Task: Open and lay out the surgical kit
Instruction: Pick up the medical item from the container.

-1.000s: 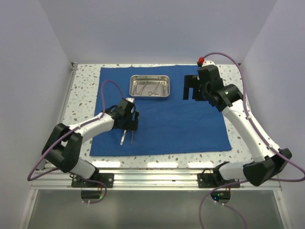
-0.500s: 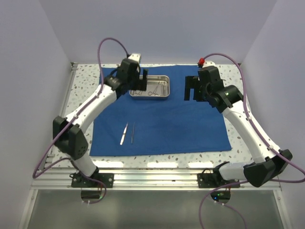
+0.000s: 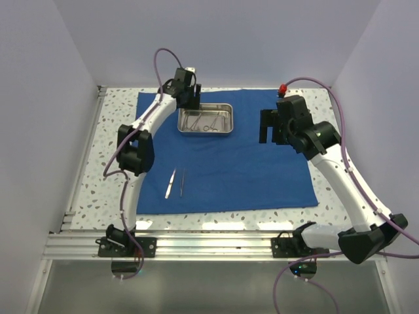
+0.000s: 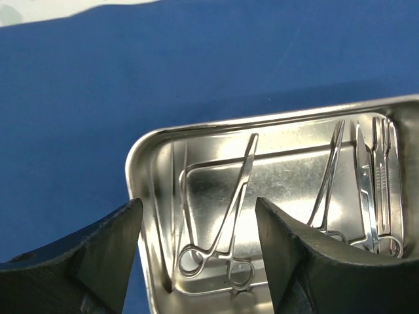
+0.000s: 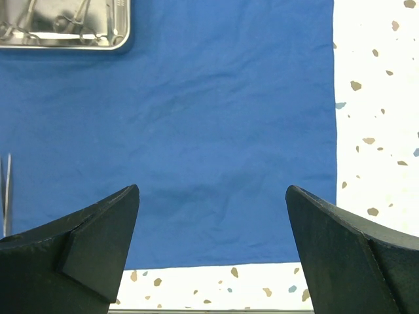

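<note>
The blue cloth (image 3: 249, 170) is spread over the worktop, with the tray (image 3: 230, 119) at its far edge and tweezers (image 3: 170, 184) near its front left corner. The left gripper (image 4: 196, 208) is held over the tray, fingers apart and empty. The right gripper (image 5: 211, 196) is held wide apart over bare cloth. Because the instruments are crowded, a neighbour could be dragged out with the clamp (image 4: 226, 219). Single instruments are told apart most clearly in the left wrist view.

The royal-blue cloth wrap (image 3: 249, 170) lies unfolded and spread flat. A shiny steel tray (image 4: 150, 190) sits on its far part, left of centre, holding several ring-handled clamps (image 4: 239, 193) lying flat. Slim silver tweezers (image 3: 171, 184) and a thinner silver instrument (image 3: 182, 183) lie side by side on the cloth's near-left area, well apart from the tray.
</note>
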{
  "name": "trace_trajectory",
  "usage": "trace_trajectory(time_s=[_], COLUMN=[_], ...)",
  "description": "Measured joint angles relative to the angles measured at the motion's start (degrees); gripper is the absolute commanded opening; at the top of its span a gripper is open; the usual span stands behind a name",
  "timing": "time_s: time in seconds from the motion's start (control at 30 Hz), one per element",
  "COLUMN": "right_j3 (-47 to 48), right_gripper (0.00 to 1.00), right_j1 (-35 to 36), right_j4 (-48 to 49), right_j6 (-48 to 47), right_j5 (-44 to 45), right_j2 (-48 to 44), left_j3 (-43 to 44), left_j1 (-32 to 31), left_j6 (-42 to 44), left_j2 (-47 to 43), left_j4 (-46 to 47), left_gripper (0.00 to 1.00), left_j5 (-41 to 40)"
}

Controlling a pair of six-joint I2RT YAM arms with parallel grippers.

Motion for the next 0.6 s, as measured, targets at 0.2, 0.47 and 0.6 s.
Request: trace_trajectory(time_s=[0.2, 0.47, 0.6], right_j3=[0.0, 0.6, 0.8], right_gripper=[0.99, 0.99, 0.99], right_j1=[0.0, 0.0, 0.0], right_j4=[-1.9, -1.9, -1.8], right_j6=[0.0, 0.0, 0.0], right_j5=[0.9, 1.0, 1.0], right_j2=[0.7, 5.5, 6.5], left_j3=[0.0, 0.2, -0.9], left_j1=[-0.6, -0.9, -1.5], left_j6=[-0.1, 0.0, 0.0], left_j2=[2.0, 3.5, 4.7], left_j4=[2.1, 5.5, 6.9], left_gripper=[0.71, 0.63, 0.61], left_j5=[2.8, 4.6, 4.6])
